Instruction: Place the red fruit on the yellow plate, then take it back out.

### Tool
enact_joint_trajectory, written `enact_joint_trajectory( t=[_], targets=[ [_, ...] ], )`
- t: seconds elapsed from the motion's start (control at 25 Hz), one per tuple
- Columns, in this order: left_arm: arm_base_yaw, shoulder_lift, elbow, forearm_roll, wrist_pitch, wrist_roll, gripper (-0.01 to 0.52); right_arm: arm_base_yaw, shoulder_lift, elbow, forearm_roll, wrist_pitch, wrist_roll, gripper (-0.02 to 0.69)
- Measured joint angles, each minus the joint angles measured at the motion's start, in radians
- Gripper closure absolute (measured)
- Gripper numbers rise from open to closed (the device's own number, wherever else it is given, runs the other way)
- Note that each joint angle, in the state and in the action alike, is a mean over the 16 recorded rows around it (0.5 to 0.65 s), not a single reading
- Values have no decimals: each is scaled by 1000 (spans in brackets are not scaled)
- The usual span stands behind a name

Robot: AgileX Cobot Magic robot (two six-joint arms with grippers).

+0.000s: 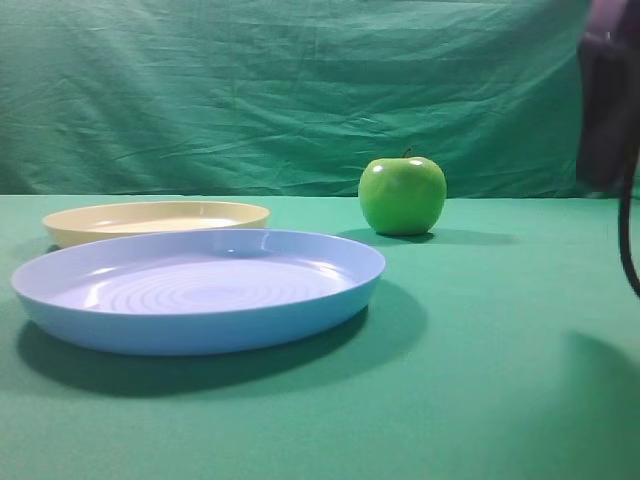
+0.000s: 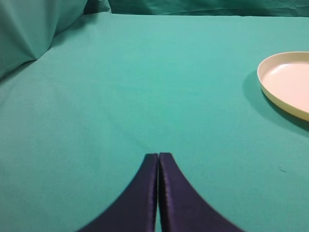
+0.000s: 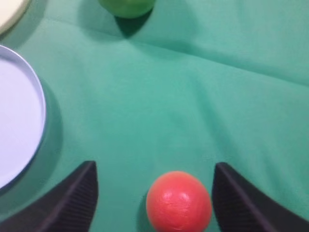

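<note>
The red fruit lies on the green cloth in the right wrist view, low in the frame. My right gripper hangs open above it, one finger on each side and neither touching it. In the high view the fruit is out of sight and only the right arm shows at the right edge. The yellow plate sits empty at the back left; its rim also shows in the left wrist view. My left gripper is shut on nothing over bare cloth.
A large light-blue plate stands in front of the yellow one, its rim left of the right gripper. A green apple sits behind, its bottom at the top of the right wrist view. Green cloth backdrop behind.
</note>
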Motion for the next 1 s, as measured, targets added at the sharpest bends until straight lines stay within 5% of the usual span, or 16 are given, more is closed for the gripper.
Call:
enact_joint_trajectory(
  t=[0.24, 0.44, 1.0],
  targets=[
    [0, 0, 0, 0, 0, 0, 514, -1, -179, -26, 19, 97, 2, 523],
    [0, 0, 0, 0, 0, 0, 514, -1, -336, -27, 47, 152, 3, 641],
    [0, 0, 0, 0, 0, 0, 514, -9, -750, -29, -12, 264, 63, 665]
  ],
)
